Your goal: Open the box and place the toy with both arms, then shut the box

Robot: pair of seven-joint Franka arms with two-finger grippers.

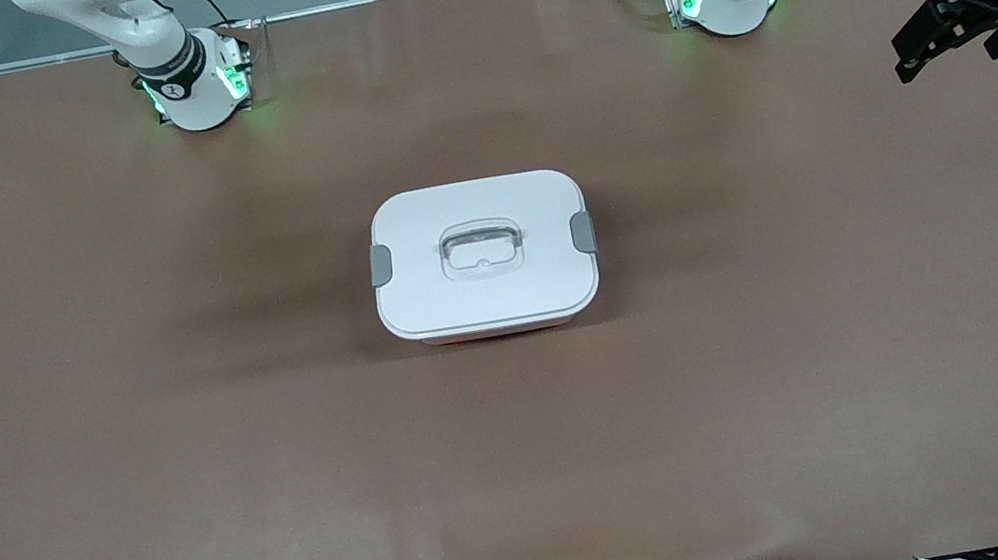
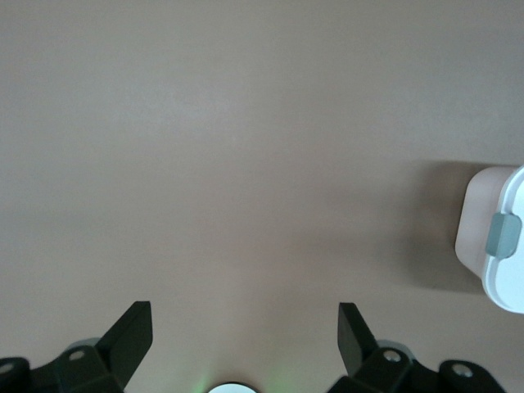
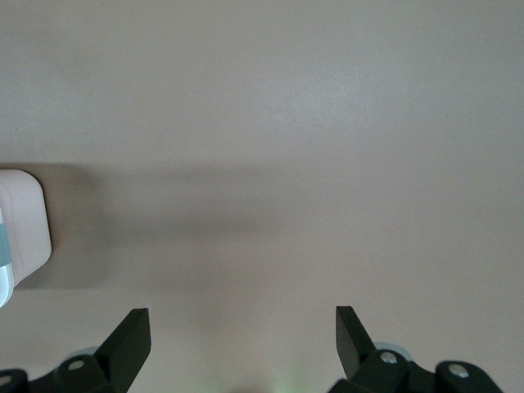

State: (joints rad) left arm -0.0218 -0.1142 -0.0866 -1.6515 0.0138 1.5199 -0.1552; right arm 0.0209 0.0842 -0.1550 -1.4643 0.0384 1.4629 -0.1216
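Box (image 1: 483, 257) lidded on mid desk (image 1: 187, 474), long axis running arm to arm, left claw (image 2: 246, 327) and right claw (image 3: 243, 327) spread, parked over desk ends.

box lid (image 1: 489, 297): plain white, no lettering or label to read.
arm joint bands (image 1: 173, 74): faint pale markings on the black bands in the upper part of the frame, too small to read.
table surface (image 1: 187, 474): plain brown, no print or sign.
wrist views: no readable text.
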